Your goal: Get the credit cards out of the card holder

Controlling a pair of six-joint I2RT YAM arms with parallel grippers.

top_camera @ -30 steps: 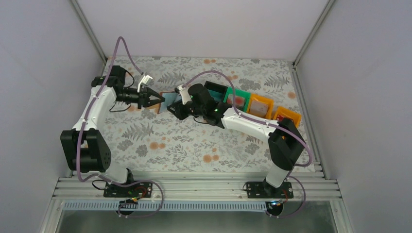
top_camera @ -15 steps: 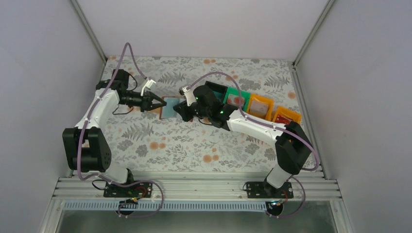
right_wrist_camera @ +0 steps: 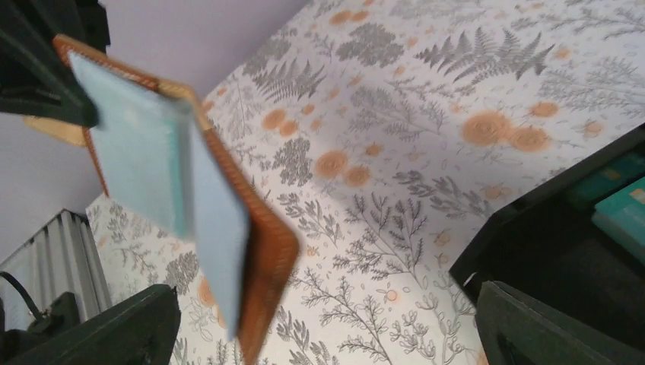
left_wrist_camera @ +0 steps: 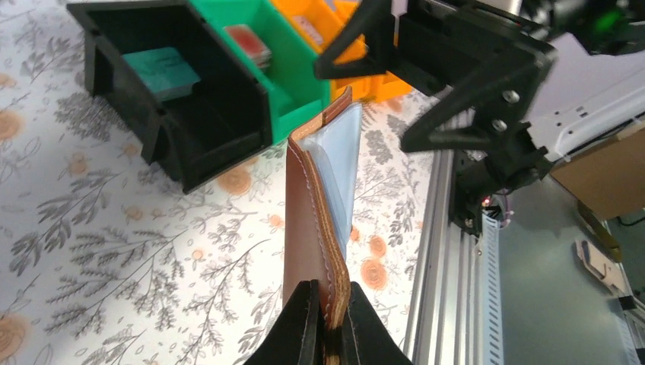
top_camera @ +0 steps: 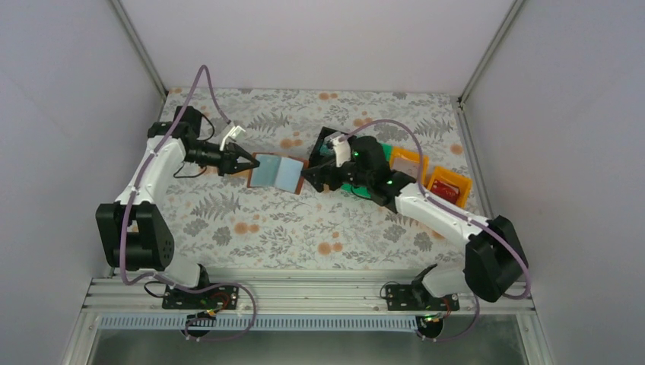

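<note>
The left arm [top_camera: 152, 169] and right arm [top_camera: 435, 211] have white shells, black joints and mauve cables [top_camera: 199, 80]. The black, angular right gripper [top_camera: 310, 175] shows screw heads [left_wrist_camera: 506, 96], beside a green light [left_wrist_camera: 608, 19].

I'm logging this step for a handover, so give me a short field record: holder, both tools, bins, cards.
card holder: open, brown outside, pale blue inside showing from above
left tool: shut on one edge of the card holder
right tool: open, at the opposite edge, not gripping
black bin: holds a teal card
green bin: holds a red card
cards left in card holder: cannot tell
</note>
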